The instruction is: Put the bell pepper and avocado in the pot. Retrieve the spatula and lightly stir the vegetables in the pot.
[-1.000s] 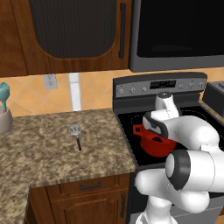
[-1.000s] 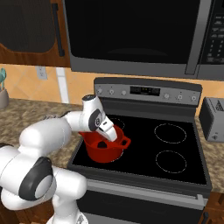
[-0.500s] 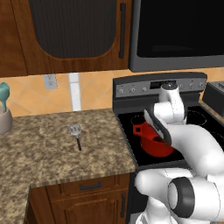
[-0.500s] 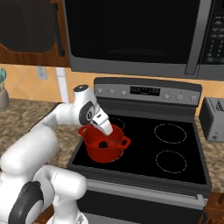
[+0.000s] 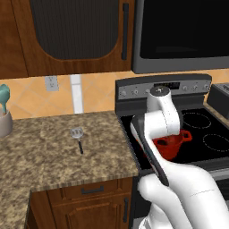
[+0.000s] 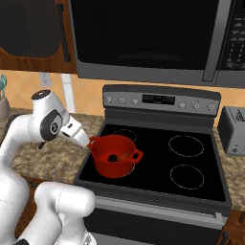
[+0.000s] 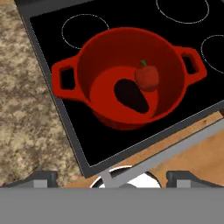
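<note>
With avocado (image 7: 131,96) and bell pepper (image 7: 147,77) inside pot (image 7: 83,70) | gripper (image 7: 107,177) apart, empty

Pot (image 5: 172,145) mostly hidden behind arm in left base view; toaster (image 6: 233,130) cut by right edge.

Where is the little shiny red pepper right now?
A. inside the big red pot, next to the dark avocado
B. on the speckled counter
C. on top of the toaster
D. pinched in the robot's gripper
A: the hand view shows the small glossy red bell pepper lying inside the round red pot beside the dark purplish-black avocado.
</note>
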{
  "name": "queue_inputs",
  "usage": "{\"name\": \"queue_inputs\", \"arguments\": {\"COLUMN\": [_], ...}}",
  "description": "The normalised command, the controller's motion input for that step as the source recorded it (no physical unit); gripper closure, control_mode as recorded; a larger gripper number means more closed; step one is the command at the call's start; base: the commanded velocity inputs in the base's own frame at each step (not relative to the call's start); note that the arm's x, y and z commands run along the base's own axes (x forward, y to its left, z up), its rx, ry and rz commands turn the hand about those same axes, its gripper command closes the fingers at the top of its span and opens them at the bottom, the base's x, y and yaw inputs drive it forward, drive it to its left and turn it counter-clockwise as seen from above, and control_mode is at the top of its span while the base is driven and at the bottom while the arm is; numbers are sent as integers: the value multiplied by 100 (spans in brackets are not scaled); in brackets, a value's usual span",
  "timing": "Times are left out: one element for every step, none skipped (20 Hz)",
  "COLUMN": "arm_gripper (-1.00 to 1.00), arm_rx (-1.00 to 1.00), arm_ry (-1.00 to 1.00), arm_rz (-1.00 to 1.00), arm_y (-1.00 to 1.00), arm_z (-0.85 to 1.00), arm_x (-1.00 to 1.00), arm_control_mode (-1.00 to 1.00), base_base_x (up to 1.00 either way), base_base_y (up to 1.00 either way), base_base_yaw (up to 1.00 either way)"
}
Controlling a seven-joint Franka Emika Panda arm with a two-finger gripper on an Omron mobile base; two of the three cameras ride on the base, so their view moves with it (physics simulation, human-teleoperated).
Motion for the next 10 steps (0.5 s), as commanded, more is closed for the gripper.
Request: {"name": "queue_inputs", "arguments": {"arm_gripper": [-100, -100, -100, -100, -100, -100, -100, -100, -100, -100], "arm_rx": [-5, -4, -3, -3, -3, -5, -4, 0, 0, 0], "arm_ry": [7, 8, 10, 9, 9, 8, 12, 17, 24, 25], "arm_rz": [20, 20, 19, 18, 17, 18, 23, 33, 39, 43], "arm_y": [100, 100, 100, 100, 100, 100, 100, 100, 94, 83], "arm_z": [34, 28, 20, 16, 13, 8, 2, 2, 1, 0], "arm_x": [-51, -40, -30, -25, -19, -13, -5, 0, 0, 11], "arm_control_mode": [-100, -100, -100, -100, -100, -100, -100, -100, -100, -100], "base_base_x": [0, 0, 0, 0, 0, 0, 0, 0, 0, 0], "base_base_y": [0, 0, 0, 0, 0, 0, 0, 0, 0, 0], "base_base_yaw": [0, 0, 0, 0, 0, 0, 0, 0, 0, 0]}}
